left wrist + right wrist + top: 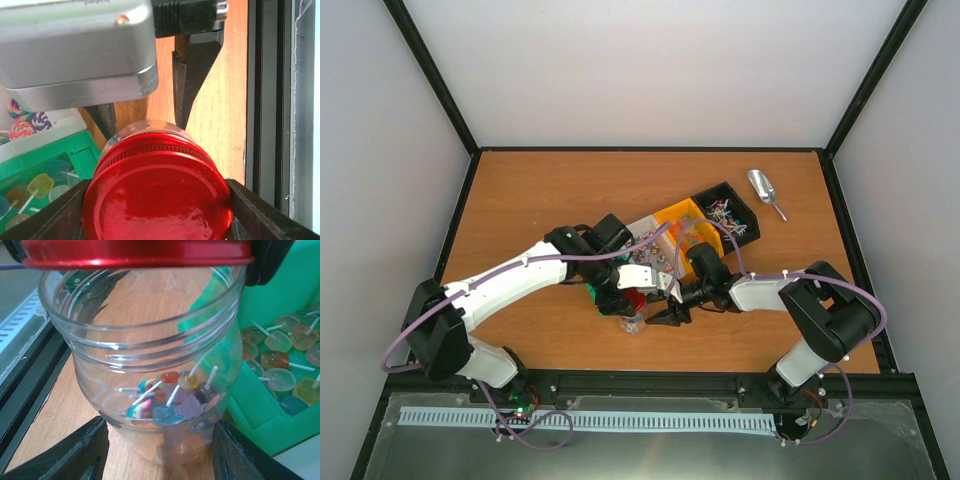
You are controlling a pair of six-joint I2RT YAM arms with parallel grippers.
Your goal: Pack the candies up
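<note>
Two robot arms meet over the near middle of a wooden table. The left gripper pinches a red lid by its edges, holding it over the open mouth of a clear plastic jar. The right gripper clasps the jar low down, one finger against each side. A few candies, lollipops in mixed colours, lie at the jar's bottom. Just beside the jar, a green bin holds more lollipops. Farther back stand an orange bin and a black bin of small mixed sweets. A silver scoop lies beyond them.
</note>
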